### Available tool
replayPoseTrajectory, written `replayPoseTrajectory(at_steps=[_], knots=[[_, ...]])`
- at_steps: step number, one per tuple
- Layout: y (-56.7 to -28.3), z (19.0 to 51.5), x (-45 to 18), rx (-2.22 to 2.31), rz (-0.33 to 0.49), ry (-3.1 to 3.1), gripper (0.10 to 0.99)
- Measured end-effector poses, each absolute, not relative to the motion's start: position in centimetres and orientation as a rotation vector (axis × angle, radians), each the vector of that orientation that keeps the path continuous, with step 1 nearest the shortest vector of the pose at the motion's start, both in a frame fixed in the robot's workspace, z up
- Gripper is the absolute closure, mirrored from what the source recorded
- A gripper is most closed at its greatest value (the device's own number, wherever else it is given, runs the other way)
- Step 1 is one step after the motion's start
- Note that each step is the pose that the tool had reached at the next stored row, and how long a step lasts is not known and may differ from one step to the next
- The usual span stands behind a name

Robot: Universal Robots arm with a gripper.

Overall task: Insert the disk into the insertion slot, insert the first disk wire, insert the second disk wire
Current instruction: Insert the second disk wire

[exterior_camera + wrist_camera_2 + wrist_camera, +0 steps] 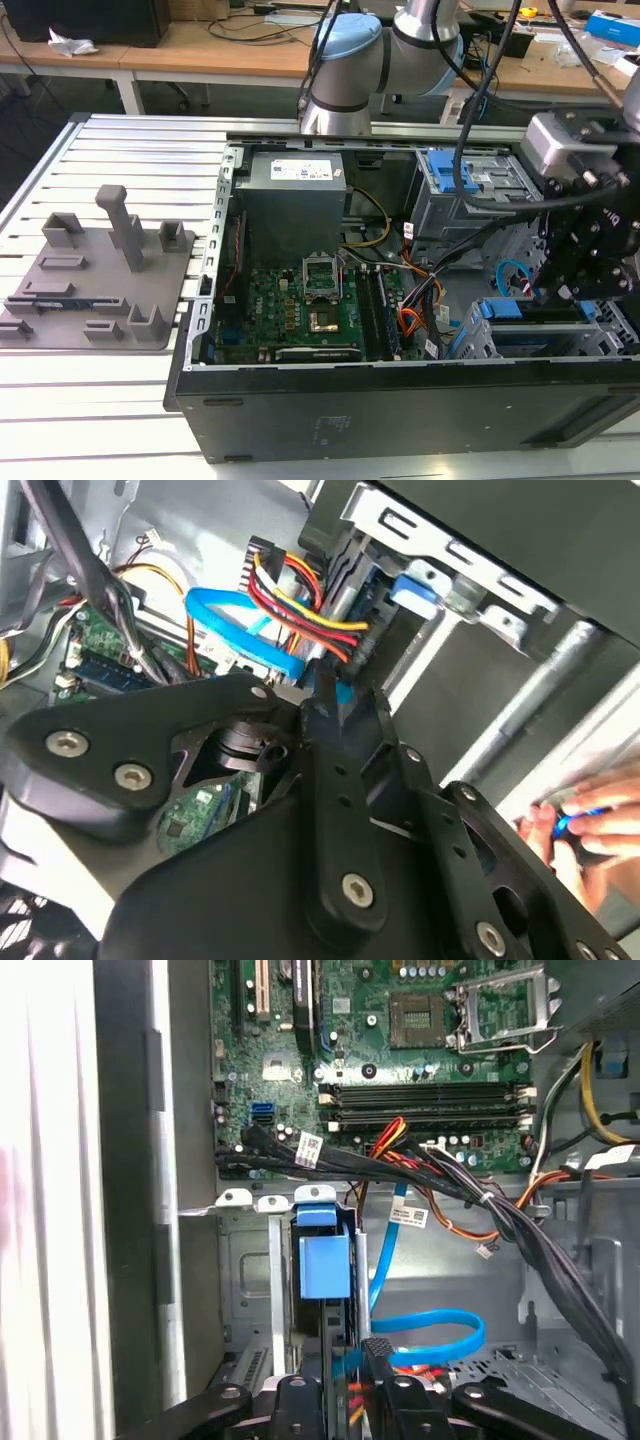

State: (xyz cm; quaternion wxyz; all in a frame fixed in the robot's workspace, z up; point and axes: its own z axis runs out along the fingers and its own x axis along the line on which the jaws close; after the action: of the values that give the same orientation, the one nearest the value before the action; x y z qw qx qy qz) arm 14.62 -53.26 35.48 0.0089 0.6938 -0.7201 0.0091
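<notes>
The disk point(325, 1265), framed by its blue carrier, sits inside the grey insertion slot point(245, 1260) at the case's front corner point(500, 312). The first disk wire point(300, 610), a red-orange bundle, ends in a dark connector point(357, 640) pressed against the disk's end. The second disk wire point(440, 1325) is a light blue cable point(235, 630) looping just beside the disk. My gripper point(352, 1357) hangs over the disk's end point(328, 692) and is partly open, holding nothing. On the exterior view's right, the gripper point(585, 265) reaches down into the case.
The open computer case point(300, 400) holds a motherboard point(300, 310), a power supply point(295, 200) and a taller bay with a blue latch point(450, 175). Thick black cables point(480, 1195) cross above the slot. A grey fixture plate point(100, 275) lies outside. A person's hand point(590, 825) is near the case.
</notes>
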Motion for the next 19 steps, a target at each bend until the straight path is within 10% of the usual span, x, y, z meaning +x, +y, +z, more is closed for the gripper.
replayPoseTrajectory(at_steps=[10, 14, 19], knots=[[-53.2, 39.7, 14.6, 2.167, 0.030, -2.249, 0.784], [-53.2, 39.8, 14.6, 2.167, 0.031, -2.248, 0.980], [-53.2, 39.8, 14.6, 2.167, 0.031, -2.247, 0.980]])
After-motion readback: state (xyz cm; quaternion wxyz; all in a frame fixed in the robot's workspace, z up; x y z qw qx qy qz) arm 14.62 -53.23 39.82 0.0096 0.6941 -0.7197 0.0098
